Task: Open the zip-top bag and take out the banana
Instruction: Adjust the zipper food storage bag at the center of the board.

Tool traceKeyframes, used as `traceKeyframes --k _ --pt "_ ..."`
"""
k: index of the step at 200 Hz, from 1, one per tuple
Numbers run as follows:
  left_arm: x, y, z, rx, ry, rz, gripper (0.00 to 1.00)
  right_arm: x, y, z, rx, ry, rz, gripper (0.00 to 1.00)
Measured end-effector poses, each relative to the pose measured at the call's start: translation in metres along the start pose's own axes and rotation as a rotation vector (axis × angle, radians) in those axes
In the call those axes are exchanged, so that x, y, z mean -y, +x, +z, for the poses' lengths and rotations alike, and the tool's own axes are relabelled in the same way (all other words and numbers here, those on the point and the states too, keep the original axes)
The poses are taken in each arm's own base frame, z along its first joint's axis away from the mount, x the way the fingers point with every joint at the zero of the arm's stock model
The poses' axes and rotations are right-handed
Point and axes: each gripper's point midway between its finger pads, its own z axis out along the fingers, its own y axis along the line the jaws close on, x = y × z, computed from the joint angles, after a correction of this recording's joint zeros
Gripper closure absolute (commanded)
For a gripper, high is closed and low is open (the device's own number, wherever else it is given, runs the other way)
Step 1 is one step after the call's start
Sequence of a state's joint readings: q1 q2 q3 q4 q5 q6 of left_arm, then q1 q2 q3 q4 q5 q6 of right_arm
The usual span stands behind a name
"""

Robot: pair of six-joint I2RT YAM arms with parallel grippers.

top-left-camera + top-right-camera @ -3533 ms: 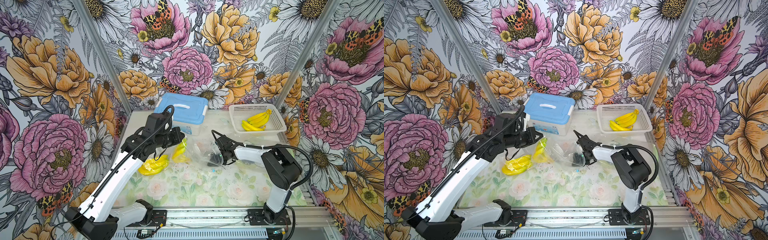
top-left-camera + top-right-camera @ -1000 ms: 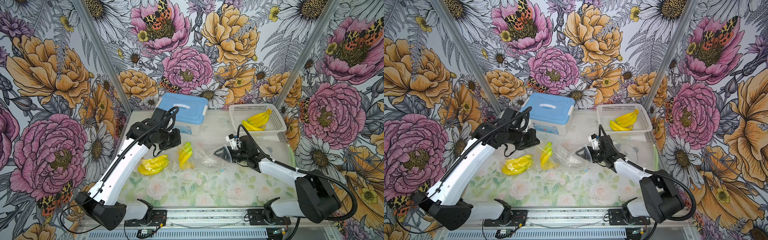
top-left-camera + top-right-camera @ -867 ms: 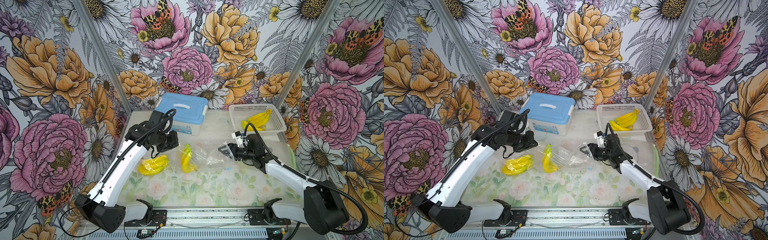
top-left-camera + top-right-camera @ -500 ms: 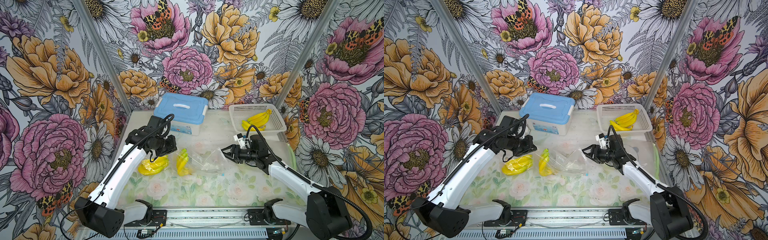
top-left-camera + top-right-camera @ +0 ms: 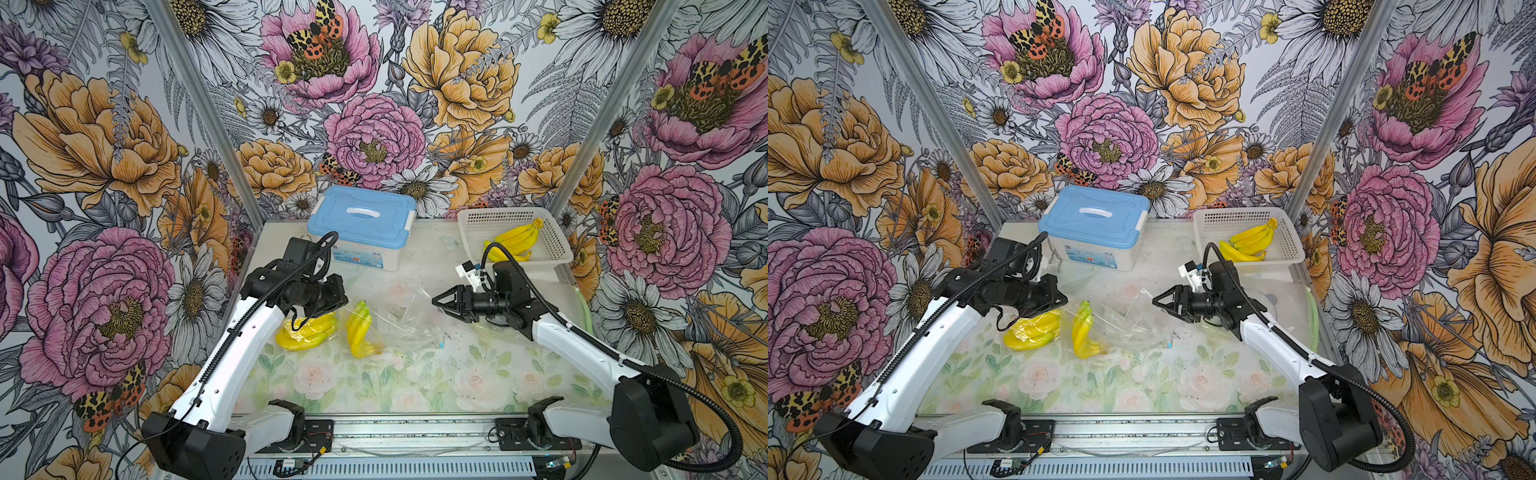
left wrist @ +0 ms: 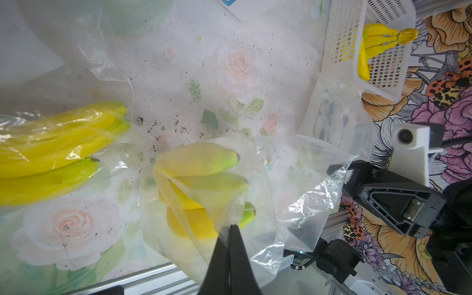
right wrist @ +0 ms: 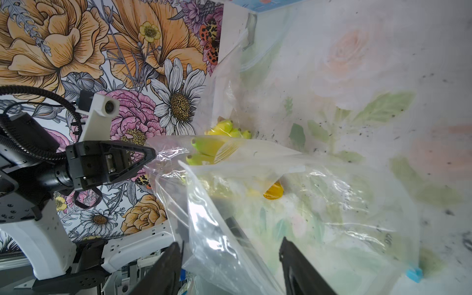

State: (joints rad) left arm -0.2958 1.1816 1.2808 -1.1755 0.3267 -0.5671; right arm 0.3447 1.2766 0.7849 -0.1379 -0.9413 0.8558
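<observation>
A clear zip-top bag [image 5: 401, 318] [image 5: 1125, 322] lies crumpled mid-table, and the yellow banana [image 5: 359, 328] [image 5: 1084, 332] bunch shows through the plastic at its left end. My left gripper [image 5: 345, 297] [image 6: 231, 226] is shut on a fold of the bag [image 6: 293, 178], right beside the banana [image 6: 201, 163]. My right gripper [image 5: 434, 300] [image 7: 229, 242] stands open at the bag's right end. Loose plastic of the bag [image 7: 255, 204] hangs between its spread fingers without being clamped. A blue zip slider [image 7: 413, 274] lies at that end.
A second banana bunch [image 5: 305, 332] in another clear bag lies under my left arm. At the back stand a blue-lidded box [image 5: 361, 220] and a white basket [image 5: 552, 249] holding more bananas. A green strip [image 5: 582, 299] runs along the right edge.
The right gripper's jaws have spread apart and released the bag's right end. My left gripper has drawn the bag's left end and banana slightly toward the front.
</observation>
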Motion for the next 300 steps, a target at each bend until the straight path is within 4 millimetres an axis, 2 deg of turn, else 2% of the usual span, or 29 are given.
traceKeyframes --k 31,70,91,113,151,169,178,186,195,225,237,246,256,266,278,287,300 --pt "0.0 0.0 0.0 0.0 0.001 0.002 1.0 -0.009 -0.002 0.016 -0.059 -0.023 -0.048 0.42" --pt "-0.001 -0.003 -0.001 0.008 0.004 -0.005 1.0 -0.017 0.0 0.033 -0.112 -0.045 -0.1 0.58" --pt "-0.005 -0.004 0.001 0.012 0.0 -0.017 1.0 -0.019 0.002 0.033 -0.123 -0.055 -0.113 0.59" --pt "-0.015 -0.004 0.005 0.003 -0.018 -0.04 1.0 -0.024 0.005 0.032 -0.132 -0.072 -0.124 0.48" --pt "-0.023 -0.009 0.004 0.011 -0.02 -0.059 1.0 -0.038 0.02 0.026 -0.157 -0.117 -0.171 0.5" --pt "-0.023 -0.01 0.005 0.006 -0.016 -0.056 1.0 -0.038 0.027 0.028 -0.17 -0.119 -0.178 0.58" --pt "-0.023 -0.009 0.006 0.002 -0.014 -0.052 1.0 -0.037 0.03 0.03 -0.177 -0.116 -0.173 0.7" --pt "-0.022 -0.009 0.006 0.0 -0.012 -0.05 1.0 -0.036 0.031 0.031 -0.181 -0.113 -0.18 0.87" --pt "-0.022 -0.009 0.006 0.0 -0.01 -0.05 1.0 -0.035 0.031 0.033 -0.177 -0.107 -0.188 1.0" --pt "-0.019 -0.01 0.0 0.011 0.002 -0.052 1.0 -0.018 0.016 0.033 -0.099 -0.025 -0.177 1.0" --pt "-0.01 -0.012 -0.014 0.03 0.015 -0.058 1.0 0.002 0.002 0.023 -0.022 0.041 -0.14 1.0" --pt "0.004 -0.017 -0.031 0.062 0.038 -0.047 1.0 0.018 -0.007 0.013 0.037 0.094 -0.11 1.0" --pt "0.031 -0.023 -0.057 0.121 0.082 -0.006 1.0 0.032 -0.017 0.002 0.094 0.148 -0.084 1.0" --pt "0.064 -0.023 -0.081 0.168 0.149 0.063 1.0 0.034 -0.022 -0.001 0.118 0.163 -0.08 1.0" --pt "0.092 -0.015 -0.095 0.187 0.213 0.142 1.0 0.032 -0.025 0.0 0.132 0.175 -0.088 1.0" --pt "0.095 -0.008 -0.093 0.176 0.216 0.158 1.0 0.032 -0.028 0.002 0.136 0.185 -0.093 1.0" --pt "0.081 -0.005 -0.083 0.156 0.157 0.13 1.0 0.034 -0.035 0.004 0.152 0.207 -0.09 1.0"
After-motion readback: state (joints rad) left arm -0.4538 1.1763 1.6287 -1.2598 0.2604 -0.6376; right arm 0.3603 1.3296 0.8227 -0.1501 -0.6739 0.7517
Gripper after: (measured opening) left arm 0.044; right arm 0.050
